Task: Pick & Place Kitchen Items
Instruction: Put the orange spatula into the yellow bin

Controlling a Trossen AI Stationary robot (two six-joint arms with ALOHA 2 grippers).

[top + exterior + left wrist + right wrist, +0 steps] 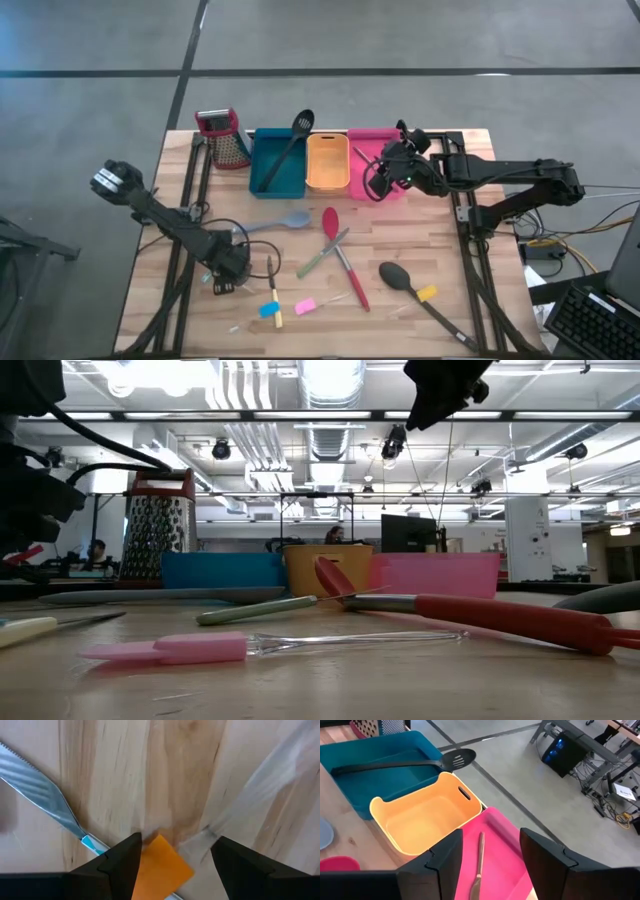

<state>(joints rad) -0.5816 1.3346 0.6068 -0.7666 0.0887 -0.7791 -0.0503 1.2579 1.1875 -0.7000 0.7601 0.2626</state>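
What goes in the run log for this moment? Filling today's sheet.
left gripper: open, over orange piece | right gripper: open, above pink bin | metal tool: in bin

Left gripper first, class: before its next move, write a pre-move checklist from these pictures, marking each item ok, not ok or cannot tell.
1. Left gripper open: ok, a clear gap shows between its fingers.
2. Orange piece lies between those fingers: ok.
3. Orange piece already held: not ok, the fingers stand apart from it.
4. Nearby items clear of the fingers: cannot tell; a metal knife blade and a clear plastic handle lie close.
5. Right gripper out of the way: ok, it hangs open over the pink bin, far from the left arm.
6. Pink bin holds a metal utensil: ok.
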